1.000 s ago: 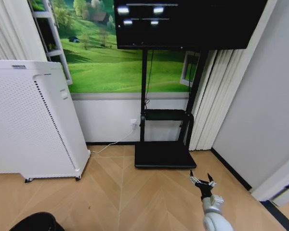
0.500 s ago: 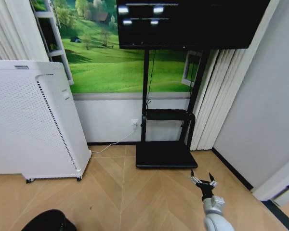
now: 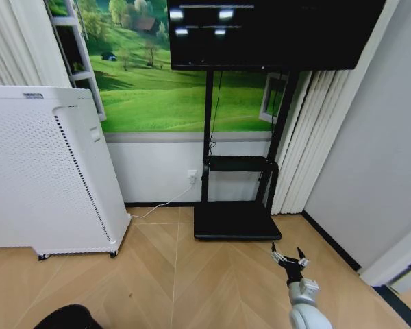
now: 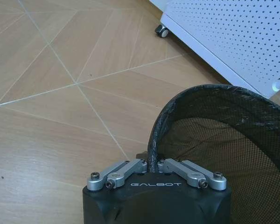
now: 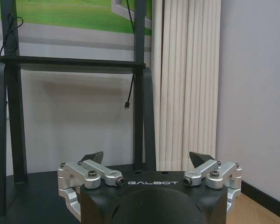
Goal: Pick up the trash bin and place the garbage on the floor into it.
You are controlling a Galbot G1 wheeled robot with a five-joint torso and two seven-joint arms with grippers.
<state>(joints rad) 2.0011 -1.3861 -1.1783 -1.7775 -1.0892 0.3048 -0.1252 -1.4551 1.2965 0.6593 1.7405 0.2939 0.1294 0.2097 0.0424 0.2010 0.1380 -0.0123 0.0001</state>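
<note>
The trash bin, a black mesh wastebasket lined with a black bag, hangs over the wood floor with my left gripper shut on its rim. In the head view the trash bin shows as a dark round shape at the bottom left edge. My right gripper is held out low on the right, open and holding nothing, just in front of the black TV stand base. In the right wrist view the right gripper has its fingertips wide apart. The garbage is out of view.
A large white perforated appliance on castors stands at the left against the wall. A black TV stand stands straight ahead, with a cable from the white appliance to a wall socket. Pale curtains and a grey wall close the right side. Bare wood floor lies between.
The whole head picture has shifted slightly to the right, so the camera moved. The trash bin sits a little lower at the bottom edge than half a second ago. The right gripper stays open.
</note>
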